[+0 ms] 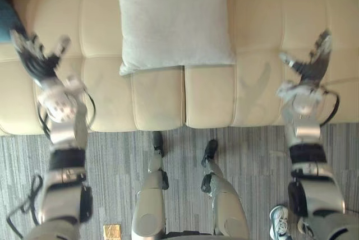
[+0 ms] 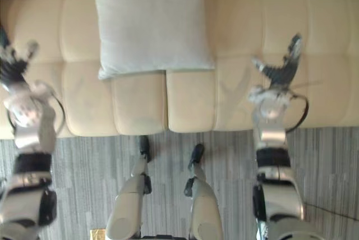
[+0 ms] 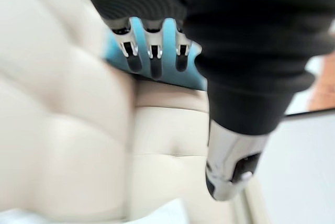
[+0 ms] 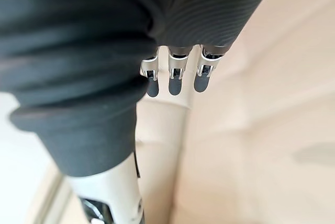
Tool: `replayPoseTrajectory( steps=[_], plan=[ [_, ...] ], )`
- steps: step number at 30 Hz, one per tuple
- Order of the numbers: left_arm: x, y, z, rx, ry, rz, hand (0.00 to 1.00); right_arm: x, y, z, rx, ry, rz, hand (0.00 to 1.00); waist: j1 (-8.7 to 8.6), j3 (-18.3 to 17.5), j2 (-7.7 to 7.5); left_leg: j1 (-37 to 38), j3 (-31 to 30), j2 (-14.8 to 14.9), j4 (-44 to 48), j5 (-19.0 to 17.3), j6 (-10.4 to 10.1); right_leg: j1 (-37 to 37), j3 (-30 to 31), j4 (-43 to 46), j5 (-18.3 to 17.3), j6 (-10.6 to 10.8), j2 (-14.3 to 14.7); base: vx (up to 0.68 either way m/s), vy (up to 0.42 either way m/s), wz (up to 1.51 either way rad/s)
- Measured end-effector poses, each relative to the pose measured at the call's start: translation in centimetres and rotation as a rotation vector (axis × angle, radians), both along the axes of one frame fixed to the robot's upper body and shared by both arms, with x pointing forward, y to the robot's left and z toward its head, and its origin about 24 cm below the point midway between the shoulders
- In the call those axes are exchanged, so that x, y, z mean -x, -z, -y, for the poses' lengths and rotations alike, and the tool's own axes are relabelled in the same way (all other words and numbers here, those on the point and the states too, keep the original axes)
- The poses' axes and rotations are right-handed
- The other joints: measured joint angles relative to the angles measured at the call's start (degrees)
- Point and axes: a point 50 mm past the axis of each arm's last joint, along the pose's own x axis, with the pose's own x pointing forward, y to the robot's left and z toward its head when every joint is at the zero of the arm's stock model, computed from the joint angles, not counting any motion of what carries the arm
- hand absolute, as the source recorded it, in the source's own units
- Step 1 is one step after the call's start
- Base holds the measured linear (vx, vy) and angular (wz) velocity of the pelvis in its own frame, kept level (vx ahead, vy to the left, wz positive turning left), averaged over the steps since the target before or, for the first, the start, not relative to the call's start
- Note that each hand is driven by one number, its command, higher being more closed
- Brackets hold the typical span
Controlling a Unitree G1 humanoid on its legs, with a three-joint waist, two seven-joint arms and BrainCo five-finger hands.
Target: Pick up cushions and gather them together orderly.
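Observation:
A pale grey cushion lies on the cream sofa, at the middle of the seat against the backrest. A blue cushion peeks in at the far left edge, and its blue face shows past my left hand's fingers. My left hand hovers open over the left part of the seat, close to the blue cushion, holding nothing. My right hand is open above the right part of the seat, well to the right of the grey cushion. Its fingers are straight over bare upholstery.
The sofa's front edge runs across the middle of the view, with grey striped carpet below it. A person's shoe stands on the carpet at the lower right. A small yellow object lies on the floor at the lower left.

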Motion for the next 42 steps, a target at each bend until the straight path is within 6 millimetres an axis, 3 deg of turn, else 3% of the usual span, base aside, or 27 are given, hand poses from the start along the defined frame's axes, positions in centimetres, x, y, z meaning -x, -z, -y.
replayPoseTrajectory(
  steps=[2, 4, 6, 13, 17, 20, 25, 26, 27, 37, 42],
  plan=[
    [2.5, 5.1, 1.5, 0.061, 0.052, -0.164, 0.0, 2.1, 4.4, -0.7, -0.055, -0.033, -0.129, 0.0, 0.02, -1.5, 0.03, 1.88, -0.61, -0.28, -0.01, -0.7, -0.07, 1.97, -0.18, 0.0, -0.77, 0.12, -0.22, 0.05, -0.01, 0.08],
    [4.5, 8.1, 2.6, 0.08, 0.106, -0.277, 0.0, 4.3, 7.7, -1.2, -0.098, -0.048, -0.233, 0.0, 0.02, -3.51, 0.05, 3.23, -0.69, -0.33, -0.01, -1.25, -0.17, 3.46, -0.39, 0.0, -1.36, 0.37, -0.29, 0.07, -0.016, 0.08],
    [7.3, 11.9, 3.5, 0.086, 0.174, -0.446, 0.0, 7.8, 11.7, -1.7, -0.128, -0.053, -0.389, 0.0, -0.01, -7.49, 0.26, 5.7, -0.8, -0.44, -0.01, -1.84, -0.19, 6.15, -0.86, -0.09, -2.43, 0.66, -0.38, 0.1, -0.02, 0.1],
    [13.1, 19.8, 5.2, 0.17, 0.288, -0.85, 0.0, 14.0, 18.8, -2.3, -0.19, -0.051, -0.726, 0.0, -0.32, -15.43, 1.07, 12.66, -0.84, -0.37, -0.03, -3.5, -0.57, 13.62, -2.6, -0.3, -5.21, 1.54, -0.42, 0.09, -0.014, 0.07],
    [17.0, 23.4, 6.0, 0.235, 0.317, -1.094, 0.0, 17.0, 22.4, -3.6, -0.297, -0.034, -0.908, 0.0, -0.39, -17.38, 1.06, 15.66, -0.77, -0.38, -0.07, -4.47, -0.79, 17.02, -2.79, -1.5, -5.54, 1.75, -0.27, 0.05, -0.005, 0.04],
    [19.1, 24.7, 6.1, 0.276, 0.297, -1.197, 0.0, 19.4, 24.5, -4.3, -0.382, -0.002, -1.031, 0.0, -0.3, -18.5, 0.79, 17.46, -0.72, -0.45, -0.29, -5.32, -1.18, 19.04, -2.77, -2.22, -5.8, 1.94, -0.21, 0.04, -0.003, 0.01],
    [19.9, 25.0, 5.7, 0.264, 0.289, -1.246, 0.0, 21.7, 25.8, -4.0, -0.457, 0.057, -1.124, 0.0, -0.43, -19.65, 0.6, 20.16, -0.82, -0.6, -0.44, -5.88, -1.28, 21.97, -2.68, -3.15, -5.87, 1.87, -0.17, 0.05, -0.009, -0.01],
    [20.0, 25.0, 5.7, 0.263, 0.29, -1.248, 0.0, 21.8, 25.9, -3.9, -0.467, 0.066, -1.127, 0.0, -0.43, -19.8, 0.51, 20.26, -0.84, -0.6, -0.44, -5.89, -1.29, 22.05, -2.65, -3.11, -5.91, 1.83, -0.17, 0.0, 0.0, 0.0],
    [21.1, 25.4, 4.7, 0.206, 0.302, -1.341, 0.0, 20.7, 26.6, -4.7, -0.523, 0.031, -1.181, 0.0, -1.62, -18.07, -0.66, 24.1, -1.31, -2.5, -0.49, -8.9, -1.11, 25.98, -2.71, -2.89, -8.55, 2.96, -1.91, 0.0, 0.0, 0.0],
    [21.1, 25.4, 4.7, 0.207, 0.298, -1.345, 0.0, 20.9, 26.7, -4.8, -0.505, 0.021, -1.206, 0.0, -1.94, -18.01, -0.76, 24.71, -0.53, -2.45, -0.48, -8.9, -1.12, 26.4, -2.42, -2.83, -8.53, 2.95, -1.91, 0.0, 0.0, -0.01],
    [21.3, 25.5, 4.8, 0.206, 0.289, -1.37, 0.0, 20.6, 26.7, -5.2, -0.395, -0.04, -1.275, 0.0, -2.24, -17.76, -0.91, 27.28, 3.76, -1.97, -0.49, -9.41, -1.09, 26.13, 0.96, -1.51, -8.51, 2.91, -1.93, -0.03, 0.011, -0.33]
  ],
)
